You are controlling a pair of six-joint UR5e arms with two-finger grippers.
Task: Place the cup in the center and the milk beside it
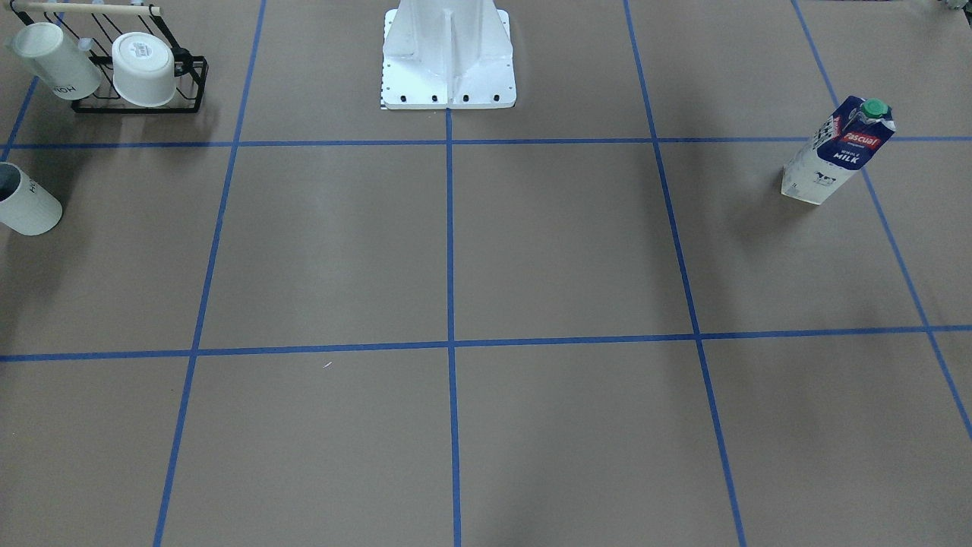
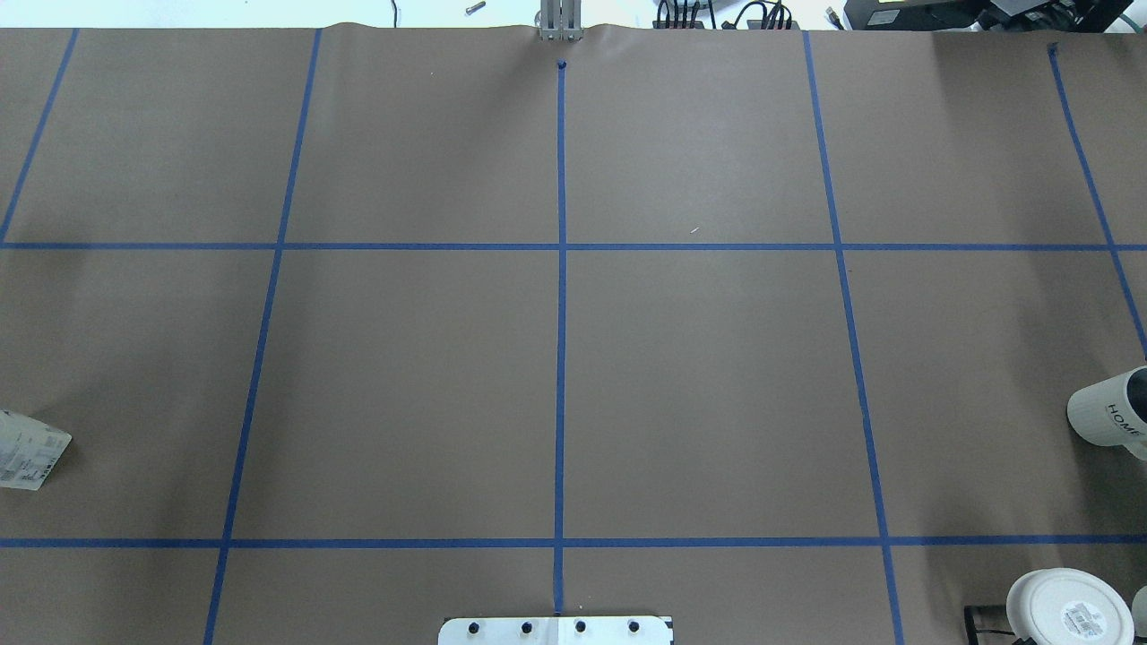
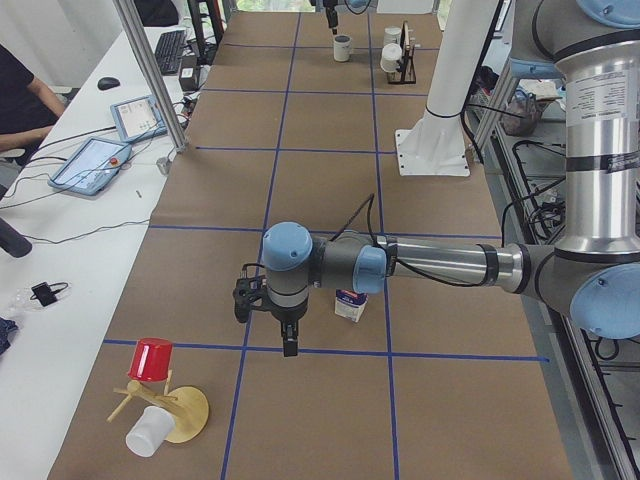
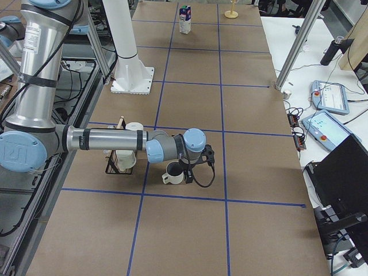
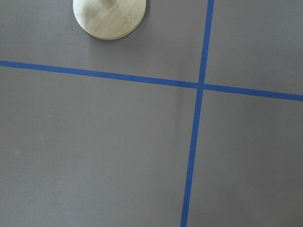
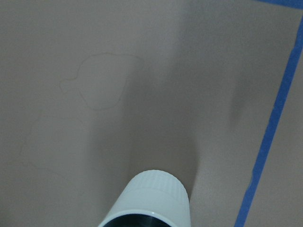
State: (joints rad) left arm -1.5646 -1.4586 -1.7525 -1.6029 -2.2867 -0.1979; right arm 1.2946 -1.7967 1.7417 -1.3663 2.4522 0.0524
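Note:
The cup, a white mug with "HOME" lettering, stands at the table's end on my right; it also shows in the overhead view and at the bottom of the right wrist view. The milk, a navy-and-white carton with a green cap, stands upright near the other end. My right gripper hangs close beside the cup. My left gripper hangs near the milk, on its side away from my base. Both grippers show only in the side views, so I cannot tell whether they are open or shut.
A black wire rack holds two other white mugs close to the cup. A wooden mug tree with a red cup and a white cup stands past the milk; its round base shows in the left wrist view. Blue tape lines grid the brown table.

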